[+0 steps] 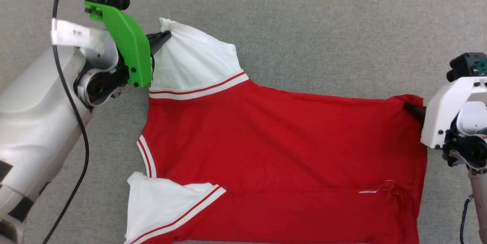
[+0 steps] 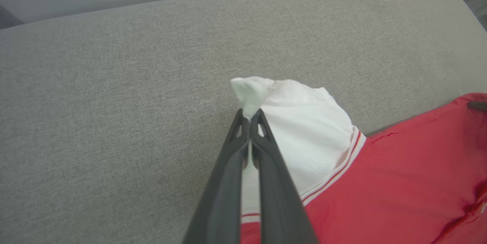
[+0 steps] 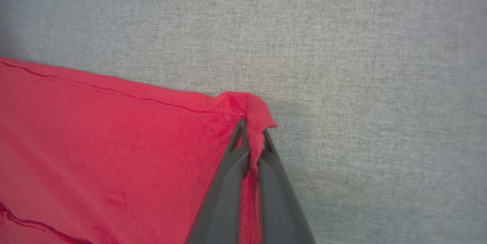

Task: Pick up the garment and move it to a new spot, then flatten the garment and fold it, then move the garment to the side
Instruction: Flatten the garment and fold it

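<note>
We have the red-and-white T-shirt [image 1: 266, 133], surely light and limp, spread across the grey cloth tabletop [image 1: 323, 27]. Our left pincer [image 2: 249, 116] pinches its sleeve tip and our right pincer [image 3: 253, 129] its hem corner, both good holds.

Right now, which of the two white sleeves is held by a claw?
The far sleeve, pinched by the left claw; the near sleeve lies free.

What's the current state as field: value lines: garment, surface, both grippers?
garment: red T-shirt, white sleeves with striped trim, spread out, plain red face up
surface: grey fabric surface
left gripper: jaws shut on the tip of the far white sleeve
right gripper: jaws shut on the far hem corner
near side: a long crease runs along the red body
</note>
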{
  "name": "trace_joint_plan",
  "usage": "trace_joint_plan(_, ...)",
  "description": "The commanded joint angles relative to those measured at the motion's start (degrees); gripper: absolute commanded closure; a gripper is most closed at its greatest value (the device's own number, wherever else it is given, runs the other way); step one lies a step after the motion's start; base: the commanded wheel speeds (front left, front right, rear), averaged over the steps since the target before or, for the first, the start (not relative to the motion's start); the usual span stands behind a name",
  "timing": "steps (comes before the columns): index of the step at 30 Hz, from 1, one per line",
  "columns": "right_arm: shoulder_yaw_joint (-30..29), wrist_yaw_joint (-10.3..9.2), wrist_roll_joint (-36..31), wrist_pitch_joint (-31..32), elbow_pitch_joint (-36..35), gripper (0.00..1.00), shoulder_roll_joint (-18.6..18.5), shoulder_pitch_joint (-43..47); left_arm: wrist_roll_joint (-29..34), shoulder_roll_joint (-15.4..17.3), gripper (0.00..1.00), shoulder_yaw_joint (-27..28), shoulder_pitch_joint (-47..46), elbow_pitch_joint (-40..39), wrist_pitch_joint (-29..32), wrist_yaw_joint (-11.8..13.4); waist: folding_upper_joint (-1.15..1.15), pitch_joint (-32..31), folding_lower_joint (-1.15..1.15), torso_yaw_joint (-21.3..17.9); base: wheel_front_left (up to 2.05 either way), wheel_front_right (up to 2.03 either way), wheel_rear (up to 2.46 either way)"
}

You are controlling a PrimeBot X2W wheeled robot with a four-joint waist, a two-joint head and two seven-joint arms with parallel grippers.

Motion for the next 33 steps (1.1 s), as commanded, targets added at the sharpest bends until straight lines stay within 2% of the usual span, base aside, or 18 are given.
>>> trace_joint_plan(1, -0.78, 0.02, -0.19, -1.05, -1.01, 1.0, 0.04, 1.4, -0.73, 0.91, 1.0, 0.6, 1.78, -0.49, -1.51, -0.16, 0.0, -2.5, 0.0, 0.91, 0.0, 0.0, 0.0)
trace_joint_plan(12, -6.9, 0.02, -0.58, -4.78, -3.98, 1.0, 3.25, 12.75, -6.63, 5.77, 1.0, 3.34, 17.55, -7.04, -11.64, 0.39, 0.0, -9.48, 0.0, 3.32, 0.0, 0.0, 0.0)
trace_joint_plan(15, -7.64, 0.02, -0.43, -5.87, -3.97, 1.0, 4.24, 15.49, -7.65, 7.13, 1.0, 3.6, 22.67, -9.73, -14.31, 1.49, 0.0, -10.75, 0.0, 3.61, 0.0, 0.0, 0.0)
trace_joint_plan(24, -7.83, 0.02, -0.1, -9.27, -3.76, 1.0, 6.41, 22.4, -11.78, 11.27, 1.0, 5.16, 38.29, -19.35, -22.61, 7.13, 0.0, -13.24, 0.0, 4.29, 0.0, 0.0, 0.0)
trace_joint_plan(28, -8.41, 0.02, 0.32, -11.18, -3.49, 1.0, 6.93, 24.37, -12.75, 11.56, 1.0, 4.47, 43.88, -22.76, -24.87, 9.44, 0.0, -13.71, 0.0, 4.75, 0.0, 0.0, 0.0)
trace_joint_plan(33, -9.71, 0.02, 0.25, -12.85, -3.24, 1.0, 7.87, 26.64, -14.87, 10.21, 1.0, 3.7, 48.94, -24.02, -26.34, 10.68, 0.0, -14.25, 0.0, 4.99, 0.0, 0.0, 0.0)
